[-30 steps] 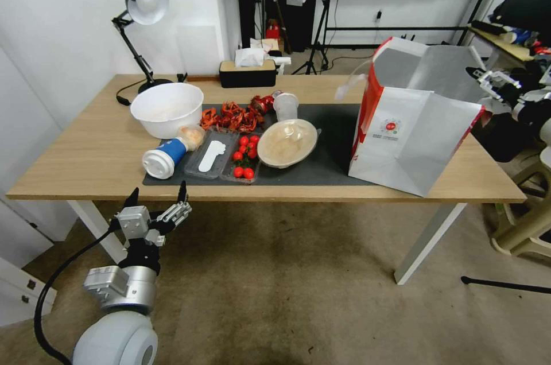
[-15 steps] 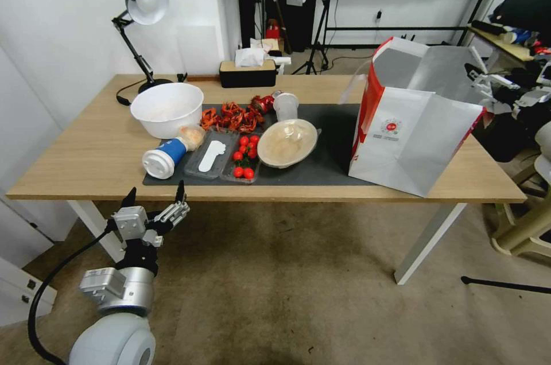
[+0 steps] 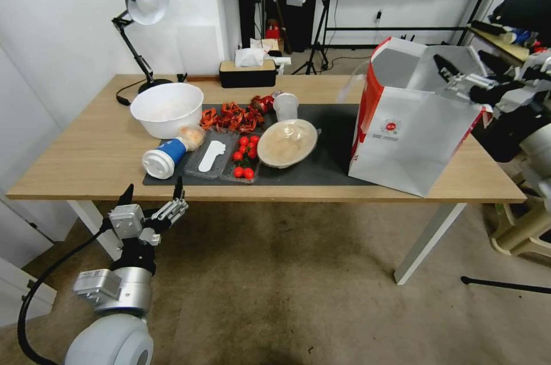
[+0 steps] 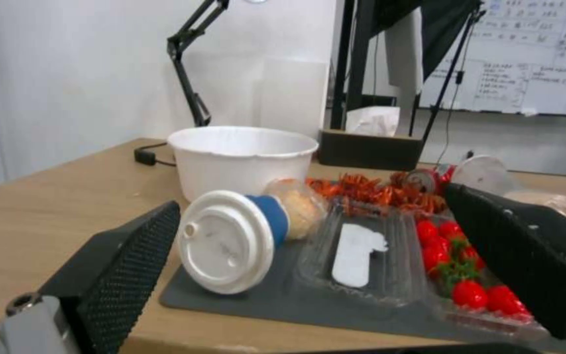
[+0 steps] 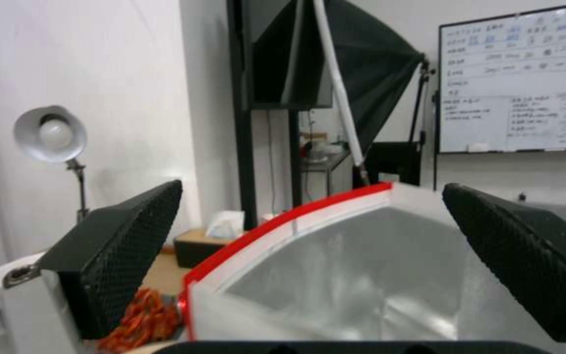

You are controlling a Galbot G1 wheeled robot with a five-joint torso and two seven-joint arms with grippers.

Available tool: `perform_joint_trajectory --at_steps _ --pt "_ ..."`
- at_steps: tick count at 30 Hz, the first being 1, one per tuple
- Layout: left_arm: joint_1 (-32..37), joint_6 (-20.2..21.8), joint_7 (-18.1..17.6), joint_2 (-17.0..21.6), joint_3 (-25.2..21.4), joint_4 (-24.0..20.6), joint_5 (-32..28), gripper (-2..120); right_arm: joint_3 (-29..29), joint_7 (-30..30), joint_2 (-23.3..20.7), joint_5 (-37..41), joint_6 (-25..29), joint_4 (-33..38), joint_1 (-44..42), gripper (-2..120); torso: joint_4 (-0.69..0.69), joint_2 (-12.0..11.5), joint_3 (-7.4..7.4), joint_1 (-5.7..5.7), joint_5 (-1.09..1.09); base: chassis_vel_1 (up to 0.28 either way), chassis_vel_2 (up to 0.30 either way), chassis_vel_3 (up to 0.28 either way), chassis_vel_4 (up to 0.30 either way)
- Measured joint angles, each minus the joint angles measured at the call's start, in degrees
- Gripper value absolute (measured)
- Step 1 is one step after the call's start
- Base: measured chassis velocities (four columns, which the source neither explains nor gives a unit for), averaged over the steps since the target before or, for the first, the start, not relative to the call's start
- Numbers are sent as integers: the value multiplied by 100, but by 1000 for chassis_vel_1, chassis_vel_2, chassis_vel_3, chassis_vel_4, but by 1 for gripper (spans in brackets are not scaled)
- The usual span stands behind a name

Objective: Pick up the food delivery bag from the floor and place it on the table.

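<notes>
The right gripper point(image 3: 459, 75) hangs with its jaws spread wide and holding nothing, just above the open mouth of the large white paper food delivery bag with red side panels point(image 3: 410, 135); the right wrist view looks roughly level between the two black ridged fingers point(image 5: 116, 255) across the bag's red-edged rim and shiny silver foil lining point(image 5: 375, 275). The bag stands upright at the right end of the long light-wood worktop with white legs point(image 3: 86, 152), its near corner on bare wood and its left base on the dark grey mat point(image 3: 330, 164). The left gripper point(image 3: 150, 204) is low in front of the worktop's near edge, above the worn grey-brown floor point(image 3: 298, 296), jaws also apart and empty. On the mat to the bag's left lie a lidded round brown dish point(image 3: 287, 143), a clear tray of red cherry tomatoes point(image 3: 244, 157), a tipped blue cup with a white lid point(image 3: 162, 158) and a large white bowl point(image 3: 167, 108).
</notes>
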Motion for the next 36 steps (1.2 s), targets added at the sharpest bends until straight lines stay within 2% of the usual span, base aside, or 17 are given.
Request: perform_joint_trajectory --at_steps 6,12,14,19,20,21,25,36 --pt "36 -74 141 -5 -50 -4 48 100 -212 8 222 -449 -6 238 -113 100 0 0 0 0 0 0 0 0 0" --pt "58 -168 261 -11 -64 7 120 100 -389 94 673 -1118 50 639 -382 100 0 0 0 0 1 0 0 0 0" --pt "77 -171 262 -12 -61 22 143 100 -389 171 930 -1405 95 868 -679 100 0 0 0 0 0 0 0 0 0" --pt "90 -177 278 -9 -61 31 157 100 -378 219 1238 -1772 153 1020 -1061 100 -1 0 0 0 0 0 0 0 0" --pt "98 -206 317 -5 -56 53 175 100 -370 264 1464 -2055 192 1087 -1349 100 -3 0 0 0 1 0 0 0 0" --pt "101 -215 338 -5 -45 66 188 100 -379 286 1566 -2184 242 1100 -1496 100 0 0 0 0 -1 0 0 0 0" --pt "100 -235 422 -23 4 125 210 100 -496 343 1905 -2658 459 1053 -1909 100 -1 0 0 0 0 0 0 0 0" --pt "136 -374 404 -20 59 323 305 100 -934 373 2807 -3711 894 752 -2410 100 -1 0 0 0 1 0 0 0 0"
